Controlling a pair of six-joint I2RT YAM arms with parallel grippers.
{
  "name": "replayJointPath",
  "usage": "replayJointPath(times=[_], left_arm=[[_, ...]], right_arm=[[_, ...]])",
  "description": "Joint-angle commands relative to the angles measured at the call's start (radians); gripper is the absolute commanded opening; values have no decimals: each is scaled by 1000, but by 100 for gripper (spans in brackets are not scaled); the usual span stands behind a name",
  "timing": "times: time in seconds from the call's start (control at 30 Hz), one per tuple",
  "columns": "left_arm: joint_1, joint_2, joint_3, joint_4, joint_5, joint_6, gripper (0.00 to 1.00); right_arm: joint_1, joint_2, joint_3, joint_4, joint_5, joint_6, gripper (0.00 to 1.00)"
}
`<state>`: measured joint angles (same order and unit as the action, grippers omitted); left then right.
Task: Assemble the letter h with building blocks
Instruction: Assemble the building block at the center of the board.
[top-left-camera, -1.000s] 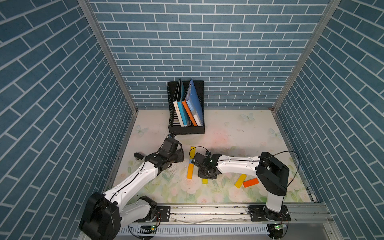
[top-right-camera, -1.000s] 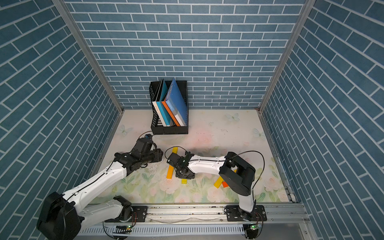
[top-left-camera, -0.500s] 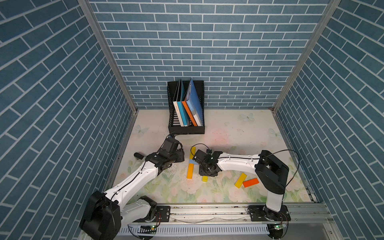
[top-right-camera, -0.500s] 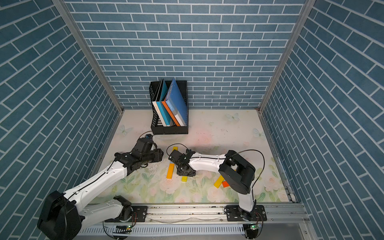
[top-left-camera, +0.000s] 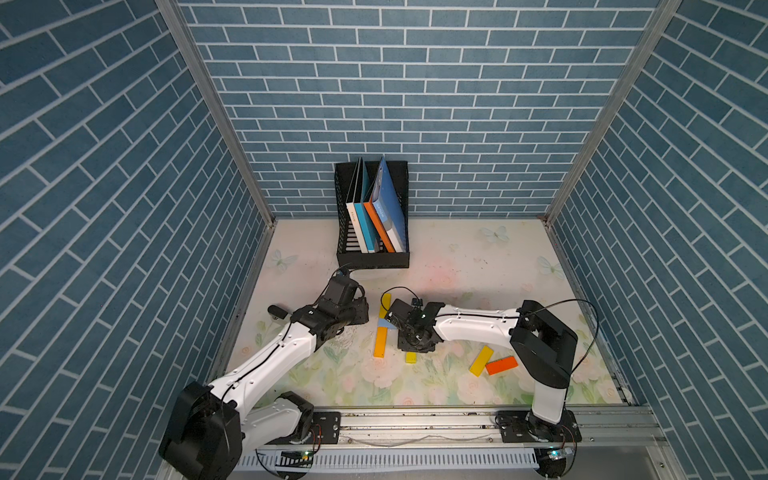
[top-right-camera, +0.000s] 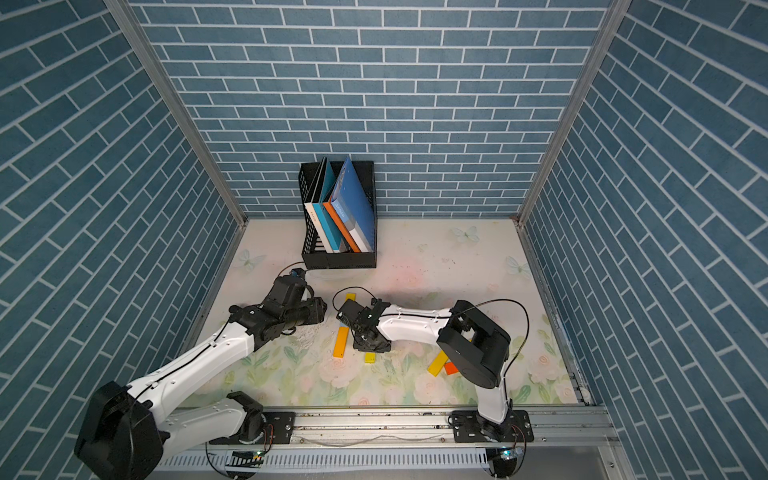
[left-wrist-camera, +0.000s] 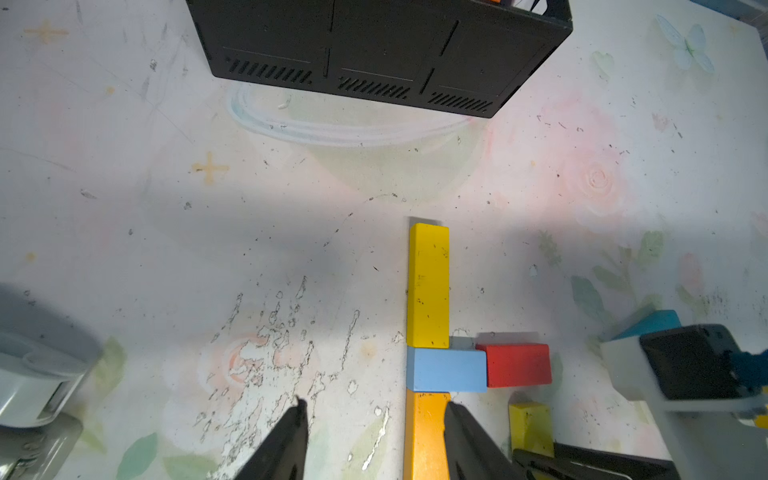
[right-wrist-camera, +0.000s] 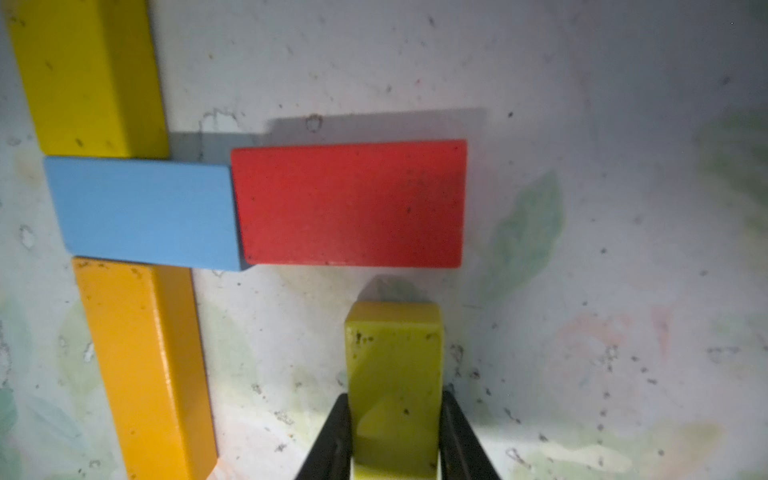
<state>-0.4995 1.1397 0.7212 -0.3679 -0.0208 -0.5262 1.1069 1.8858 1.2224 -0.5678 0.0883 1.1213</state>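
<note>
Right now the right gripper (right-wrist-camera: 395, 399) is clamped on a long yellow block (right-wrist-camera: 392, 353), its fingers pinching the long sides partway along. That block points lengthwise at the red block (right-wrist-camera: 353, 203), square to the red one's long edge and lined up under its outer end. A sliver of table shows between them, so they are near but not touching. The coming move, I'd say, turns on sliding the block along its own long axis until it butts the red crossbar and becomes the leg.

The rest of the letter h (left-wrist-camera: 446, 370) lies flat on the table. The long yellow block (right-wrist-camera: 87, 79), light blue block (right-wrist-camera: 141, 212) and long orange block (right-wrist-camera: 141, 365) run end to end as the stem, with the red block touching the blue one's end. The left gripper (left-wrist-camera: 374, 407) has its jaws apart and holds nothing; the orange block runs between them, close beside one finger. A spare yellow block (top-left-camera: 481, 360) and an orange-red block (top-left-camera: 502, 365) lie well apart by the right arm.

Against a second ago, the right wrist sits slightly farther from the rail, with the yellow block carried along. The left arm looks unmoved.
</note>
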Motion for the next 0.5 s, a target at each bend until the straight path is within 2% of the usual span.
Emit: replayJointPath(times=[0.0, 0.27, 0.47], left_arm=[[8, 10, -15, 2, 2, 9, 58], [8, 13, -16, 3, 2, 9, 58], [8, 13, -16, 2, 4, 9, 58]], right_arm=[[-9, 34, 19, -17, 0, 18, 24], [-13, 39, 12, -5, -2, 26, 28], [-9, 10, 11, 0, -4, 20, 54]])
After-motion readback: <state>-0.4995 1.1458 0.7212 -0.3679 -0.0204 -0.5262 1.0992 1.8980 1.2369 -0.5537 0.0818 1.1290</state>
